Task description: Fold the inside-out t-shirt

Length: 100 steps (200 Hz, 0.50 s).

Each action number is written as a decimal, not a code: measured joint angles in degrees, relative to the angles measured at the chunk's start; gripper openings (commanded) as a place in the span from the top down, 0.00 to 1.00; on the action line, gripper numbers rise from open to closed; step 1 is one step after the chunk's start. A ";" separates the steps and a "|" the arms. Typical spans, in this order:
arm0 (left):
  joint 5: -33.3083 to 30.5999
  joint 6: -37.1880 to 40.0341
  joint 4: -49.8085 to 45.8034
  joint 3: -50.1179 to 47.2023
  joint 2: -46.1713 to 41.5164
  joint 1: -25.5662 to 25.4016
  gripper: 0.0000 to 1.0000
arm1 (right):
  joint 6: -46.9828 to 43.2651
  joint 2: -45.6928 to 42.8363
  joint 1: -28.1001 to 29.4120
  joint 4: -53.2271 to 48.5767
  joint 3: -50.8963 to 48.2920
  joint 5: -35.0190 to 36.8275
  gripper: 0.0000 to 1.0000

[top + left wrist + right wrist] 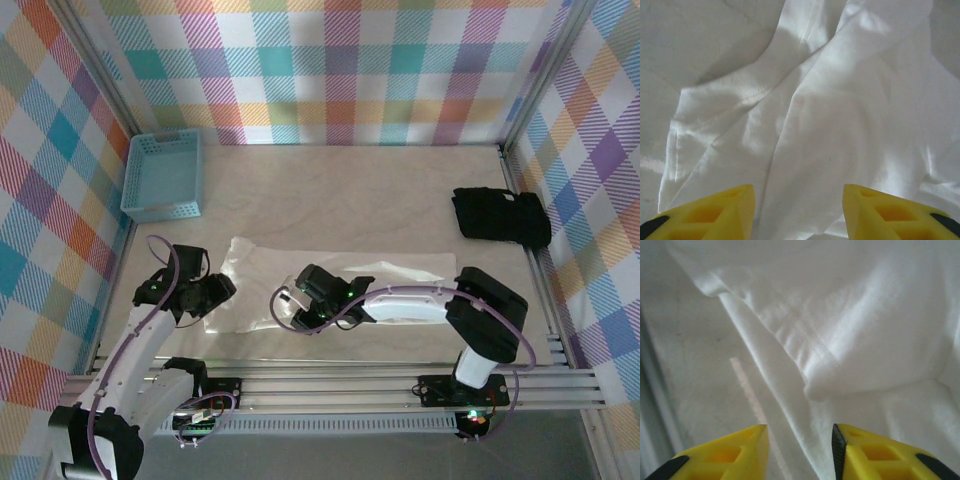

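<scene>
The inside-out t-shirt [270,268] lies spread in a long white band across the front middle of the table. My left gripper [213,296] hovers at its left end. In the left wrist view that gripper [799,202] is open, its yellow fingers [725,210] wide apart over wrinkled white cloth [840,100], nothing pinched. My right gripper [305,305] sits over the shirt's near edge at the centre. Its wrist view shows it [800,445] open, with a folded hem of the shirt [865,315] running down between the yellow fingers [875,455], loose on the table.
A blue basket [162,177] stands at the back left. A black folded garment [500,215] lies at the right. The aluminium frame rail [400,380] runs along the near edge, and checked walls enclose the table on three sides.
</scene>
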 measured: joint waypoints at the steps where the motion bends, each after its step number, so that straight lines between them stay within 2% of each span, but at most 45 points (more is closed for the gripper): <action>1: 0.02 -0.02 0.17 0.00 0.02 -0.02 0.49 | 0.00 -0.11 -0.04 0.02 0.00 -0.13 0.57; 17: 0.98 0.00 4.96 0.00 2.10 -0.68 0.49 | -0.07 -1.79 -1.42 1.29 0.00 -3.17 0.57; 36: 2.73 -0.04 13.55 0.70 9.33 -2.62 0.49 | 1.42 -1.27 -4.00 5.33 0.22 -6.05 0.58; 63: 2.64 0.09 24.96 4.92 24.90 -4.13 0.50 | 5.38 5.53 -6.43 10.58 3.02 -6.91 0.60; 100: -0.85 2.19 31.54 14.40 41.94 -3.54 0.52 | 9.42 14.38 -6.84 12.09 5.49 -6.71 0.65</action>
